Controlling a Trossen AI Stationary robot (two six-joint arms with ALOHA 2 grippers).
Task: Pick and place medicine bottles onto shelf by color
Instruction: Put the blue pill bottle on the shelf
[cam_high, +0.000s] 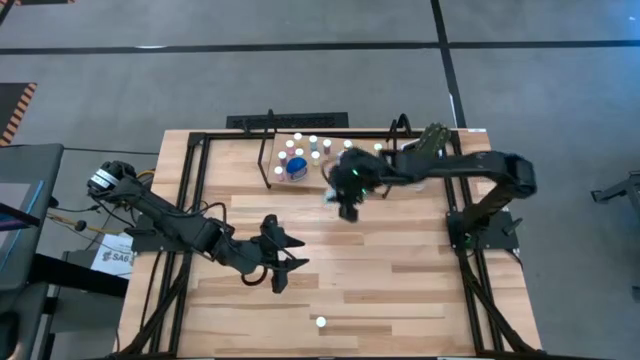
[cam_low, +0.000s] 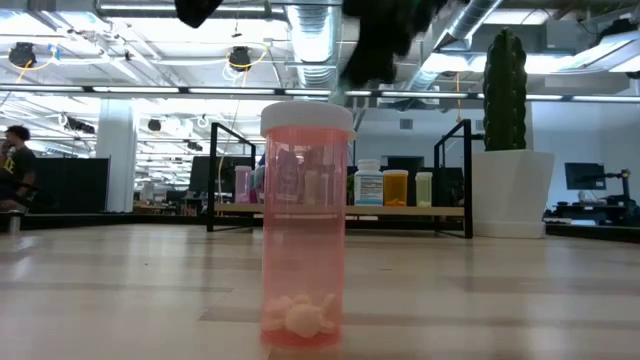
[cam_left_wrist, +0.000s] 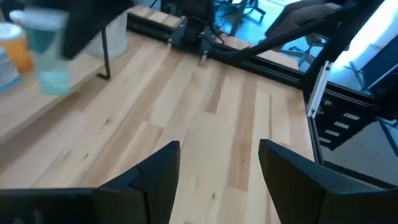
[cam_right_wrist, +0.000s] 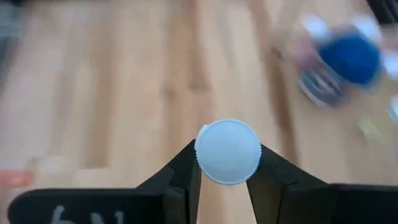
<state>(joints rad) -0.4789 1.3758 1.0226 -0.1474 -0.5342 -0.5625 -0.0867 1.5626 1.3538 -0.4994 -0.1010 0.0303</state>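
Observation:
My right gripper (cam_high: 347, 205) hovers over the table just in front of the shelf (cam_high: 268, 150) and is shut on a pale teal medicine bottle (cam_left_wrist: 53, 62) with a white cap. My left gripper (cam_left_wrist: 217, 180) stands open with nothing between its fingers, left of the table's middle (cam_high: 283, 262). Several small medicine bottles and a larger blue one (cam_high: 297, 167) stand on the shelf. A pink see-through bottle (cam_low: 305, 230) with a white cap stands upright on its base near the table's front edge (cam_high: 320, 322), with pills at its bottom. My right gripper pinches the teal bottle's round white cap (cam_right_wrist: 228, 151) between its two fingers, one on each side of the cap's rim. The fingers come slanting down from above. The bottle hangs upright below them, clear of the table.
A white pot with a cactus (cam_low: 510, 180) stands at the shelf's right end. Black frame rails (cam_high: 190, 200) run along the table's left and right sides. Bare wood lies between the two grippers and the pink bottle.

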